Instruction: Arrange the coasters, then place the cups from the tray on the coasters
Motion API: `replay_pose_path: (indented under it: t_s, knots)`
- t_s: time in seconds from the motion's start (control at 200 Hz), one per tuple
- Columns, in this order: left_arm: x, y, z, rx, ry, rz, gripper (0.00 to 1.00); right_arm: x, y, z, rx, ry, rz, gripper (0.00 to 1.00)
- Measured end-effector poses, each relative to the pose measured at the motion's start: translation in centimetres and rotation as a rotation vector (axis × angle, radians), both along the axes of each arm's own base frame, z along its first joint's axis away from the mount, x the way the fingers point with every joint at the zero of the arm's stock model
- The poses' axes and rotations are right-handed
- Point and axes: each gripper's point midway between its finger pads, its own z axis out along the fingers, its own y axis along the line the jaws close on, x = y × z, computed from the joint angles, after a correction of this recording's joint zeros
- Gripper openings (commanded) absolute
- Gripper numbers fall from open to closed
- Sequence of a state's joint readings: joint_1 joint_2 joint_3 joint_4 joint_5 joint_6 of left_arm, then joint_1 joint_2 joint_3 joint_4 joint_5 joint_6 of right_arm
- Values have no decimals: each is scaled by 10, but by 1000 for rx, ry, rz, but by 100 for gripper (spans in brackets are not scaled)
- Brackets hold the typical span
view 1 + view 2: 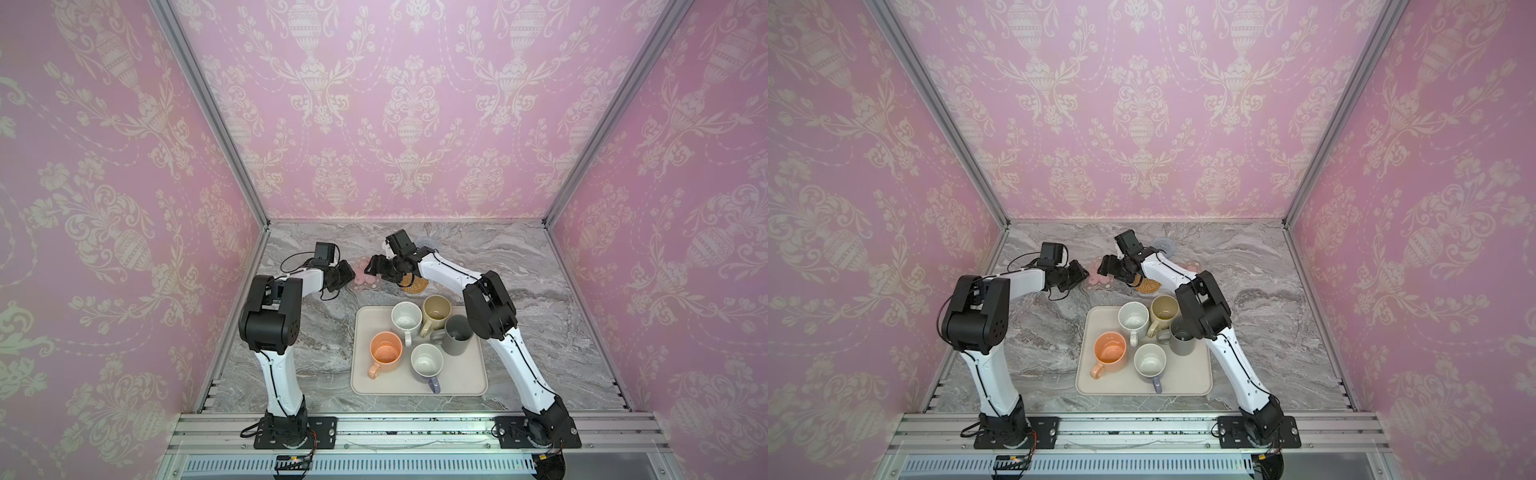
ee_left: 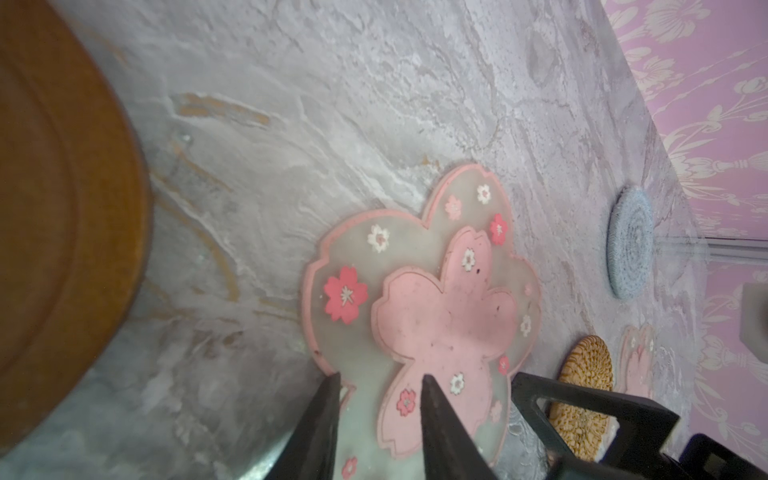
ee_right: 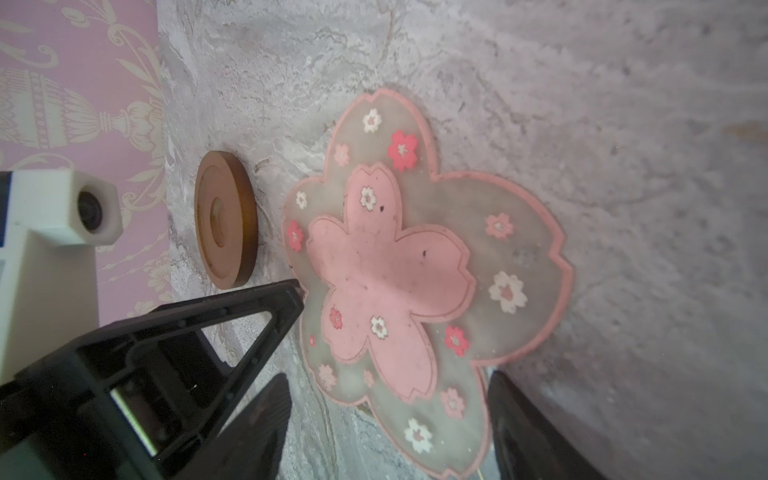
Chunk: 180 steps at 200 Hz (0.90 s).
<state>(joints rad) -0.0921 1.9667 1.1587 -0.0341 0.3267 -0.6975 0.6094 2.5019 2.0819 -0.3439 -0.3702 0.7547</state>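
The cream tray [image 1: 457, 376] sits well behind both grippers, towards the arm bases, with all five cups [image 1: 405, 319] upright on it. Out front, a pink flower coaster [image 3: 399, 270] lies flat between the two grippers. The right gripper [image 3: 386, 376] hangs over one petal, jaws wide apart. The left gripper [image 2: 380, 376] has its fingers narrowly parted, tips at the opposite edge. A brown coaster [image 3: 226, 220] lies just beside the left gripper, apart from the flower one.
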Motion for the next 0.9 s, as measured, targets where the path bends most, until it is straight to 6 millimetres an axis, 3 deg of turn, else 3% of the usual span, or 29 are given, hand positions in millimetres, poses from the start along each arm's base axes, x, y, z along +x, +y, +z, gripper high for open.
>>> replay_pose_path:
  t_s: [0.295,0.595,0.901]
  knots:
    - [-16,1,5,8,58,-2,37,-3,0,2,18,-24,23,77]
    - [-17,0,46,19,3,-27,39,-19,-13,3,17,8,33,77]
    - [-25,6,35,57,53,-23,39,-20,-23,2,20,9,20,77]
